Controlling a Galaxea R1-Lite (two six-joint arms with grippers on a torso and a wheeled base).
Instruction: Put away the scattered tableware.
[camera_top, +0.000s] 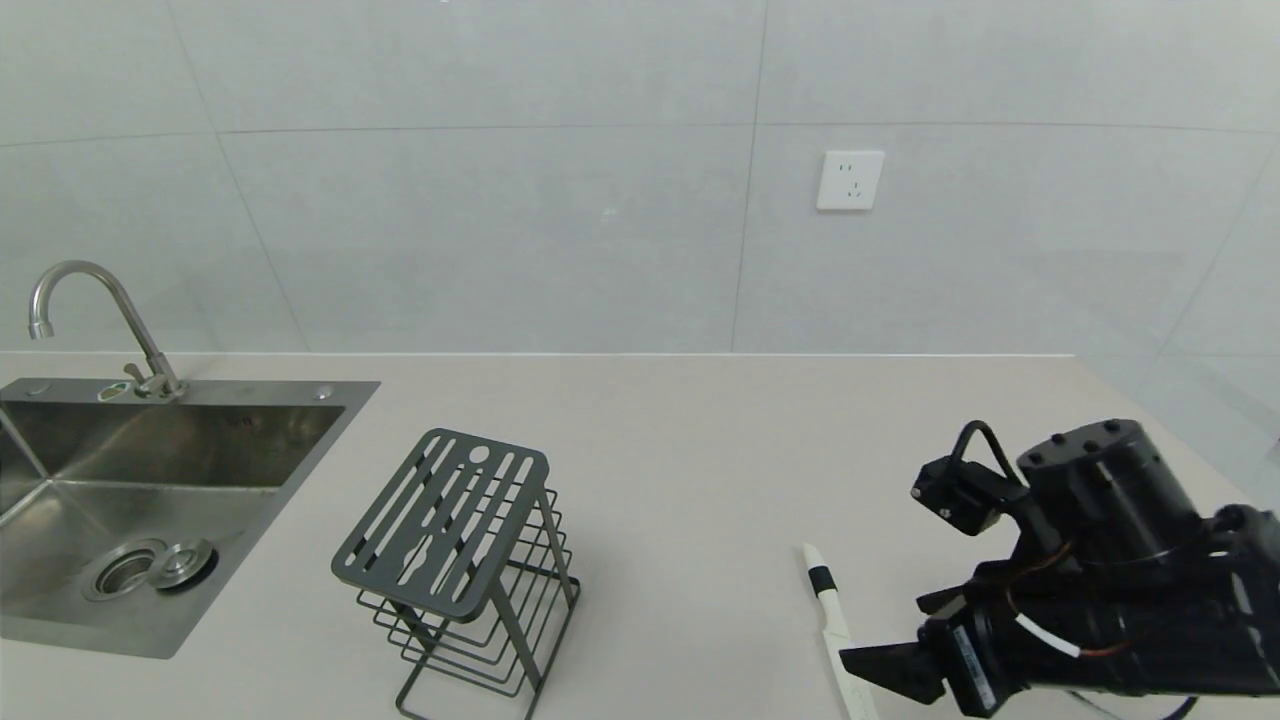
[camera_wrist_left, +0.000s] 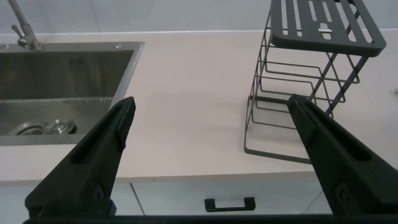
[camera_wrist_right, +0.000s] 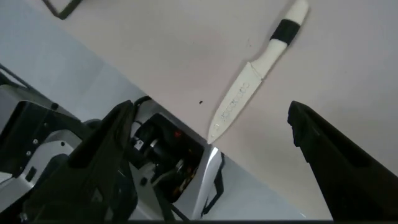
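One knife, white with a black band on its handle, lies flat on the counter near the front edge. Its handle points toward the wall and its blade tip reaches the edge. We count one rack, dark wire with a slotted top, standing upright well to the knife's left and apart from it.

Two claws are in view. We see the right claw spread wide with nothing in it. It hangs over the knife, so that in the right wrist view the blade shows between its two fingers. In the head view one fingertip sits just beside the blade, and we cannot tell whether it touches. We see the left claw equally wide and empty, in front of the counter between sink and rack.

One sink is set into the counter at far left, with one tap behind it and one drain in its floor. One socket sits on the wall.
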